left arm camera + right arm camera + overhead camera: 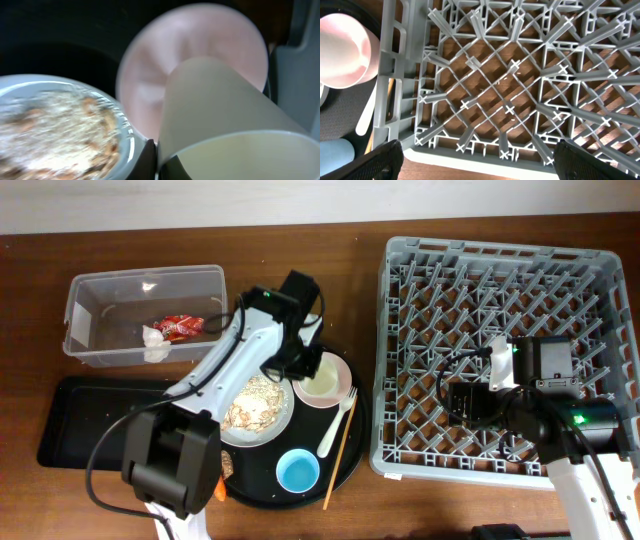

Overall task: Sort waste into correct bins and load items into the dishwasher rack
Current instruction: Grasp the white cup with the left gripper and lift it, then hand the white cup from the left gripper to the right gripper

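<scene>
Left fingers pinched shut on wall of white cup. Cup sat inside pale pink bowl, center of overhead frame, on round black tray, beside white plate holding food scraps. Right fingers spread wide, empty, over grey rack, right side.

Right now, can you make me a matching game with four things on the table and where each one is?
Things:
1. red wrapper
2. light-blue cup
3. food scraps
4. white cup

Places:
A. on the white plate
B. in the clear tub
C. in the pink bowl
D. on the round black tray

Pairs: 1-B, 2-D, 3-A, 4-C.
</scene>
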### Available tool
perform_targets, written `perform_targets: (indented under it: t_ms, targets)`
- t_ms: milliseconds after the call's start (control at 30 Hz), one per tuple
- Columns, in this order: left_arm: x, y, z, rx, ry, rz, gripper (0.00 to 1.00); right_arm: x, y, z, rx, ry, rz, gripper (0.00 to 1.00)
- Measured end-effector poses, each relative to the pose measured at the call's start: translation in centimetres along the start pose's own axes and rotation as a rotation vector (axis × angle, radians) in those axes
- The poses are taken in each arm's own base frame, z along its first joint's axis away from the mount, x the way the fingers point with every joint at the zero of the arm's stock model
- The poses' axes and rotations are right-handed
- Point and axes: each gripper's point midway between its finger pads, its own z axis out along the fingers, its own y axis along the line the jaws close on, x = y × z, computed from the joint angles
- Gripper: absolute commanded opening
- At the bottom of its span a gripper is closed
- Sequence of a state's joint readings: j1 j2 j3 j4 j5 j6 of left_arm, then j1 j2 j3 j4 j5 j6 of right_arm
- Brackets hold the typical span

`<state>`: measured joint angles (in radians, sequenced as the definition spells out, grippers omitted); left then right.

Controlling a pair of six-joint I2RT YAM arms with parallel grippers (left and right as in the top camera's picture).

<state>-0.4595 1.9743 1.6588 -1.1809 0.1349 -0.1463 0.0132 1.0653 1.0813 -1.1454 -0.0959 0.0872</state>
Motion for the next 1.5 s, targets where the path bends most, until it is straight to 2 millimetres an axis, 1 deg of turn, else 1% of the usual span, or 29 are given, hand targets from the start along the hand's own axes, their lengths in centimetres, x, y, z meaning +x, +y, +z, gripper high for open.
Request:
perform_targets:
  t_ms: [67, 100, 133, 200, 233, 300, 333, 433, 467, 500, 633, 767, 900, 1000, 1033, 1267, 1500]
  targets:
    - [-1.0, 0.3, -2.2, -0.013, -0.03, -0.009, 0.0, 0.0, 0.0, 0.0, 0.0, -0.001, 0.0, 0.98]
    - [-1.2, 0.4, -2.7, -0.011, -0.037, -0.012, 0.01, 0.0, 0.1, 0.0, -0.004, -0.001, -0.001, 0.98]
    - [-2.0, 0.4, -4.3, 0.019, -0.066, -0.014, 0.0, -0.1, 0.2, 0.0, -0.012, -0.005, -0.002, 0.98]
    - [-2.9, -0.9, -6.0, 0.137, -0.105, 0.031, 0.0, -0.9, 1.0, -0.1, -0.056, -0.035, -0.015, 0.98]
    - [-3.2, -2.0, -6.7, 0.228, -0.118, 0.072, 0.01, -1.7, 1.7, -0.3, -0.095, -0.064, -0.029, 0.99]
    - [-3.0, -4.0, -7.8, 0.386, -0.129, 0.155, 0.0, -3.4, 3.3, -1.1, -0.182, -0.133, -0.063, 0.99]
    - [-2.5, -5.4, -8.7, 0.502, -0.132, 0.21, 0.0, -4.3, 4.2, -1.6, -0.23, -0.171, -0.078, 0.99]
    - [-1.3, -8.1, -11.1, 0.731, -0.158, 0.334, 0.0, -5.9, 7.1, -3.0, -0.396, -0.246, -0.141, 0.99]
    - [-1.1, -8.8, -11.8, 0.789, -0.177, 0.373, 0.0, -6.0, 8.9, -3.8, -0.51, -0.255, -0.183, 1.0]
    - [-1.0, -9.5, -12.6, 0.855, -0.203, 0.41, 0.0, -6.1, 9.7, -3.8, -0.564, -0.249, -0.197, 0.99]
    - [-0.8, -10.9, -14.5, 0.984, -0.258, 0.466, 0.0, -5.6, 12.4, -4.2, -0.781, -0.201, -0.242, 0.95]
    - [-0.7, -11.6, -15.6, 1.054, -0.29, 0.49, 0.0, -5.1, 14.3, -4.8, -0.969, -0.164, -0.28, 0.94]
    - [-0.7, -11.8, -16.0, 1.08, -0.302, 0.499, 0.0, -5.1, 15.4, -6.5, -1.09, -0.199, -0.333, 0.88]
    - [-0.7, -11.9, -16.4, 1.104, -0.311, 0.498, 0.0, -5.4, 15.7, -7.1, -1.125, -0.229, -0.359, 0.8]
    - [-0.7, -11.9, -16.6, 1.112, -0.313, 0.495, 0.0, -5.5, 15.7, -7.2, -1.131, -0.237, -0.363, 0.79]
    - [-0.6, -12.0, -17.1, 1.141, -0.317, 0.489, 0.0, -6.0, 15.7, -7.6, -1.151, -0.271, -0.388, 0.8]
    - [-0.2, -12.3, -17.2, 1.152, -0.295, 0.478, 0.0, -6.7, 16.0, -8.1, -1.166, -0.33, -0.438, 0.8]
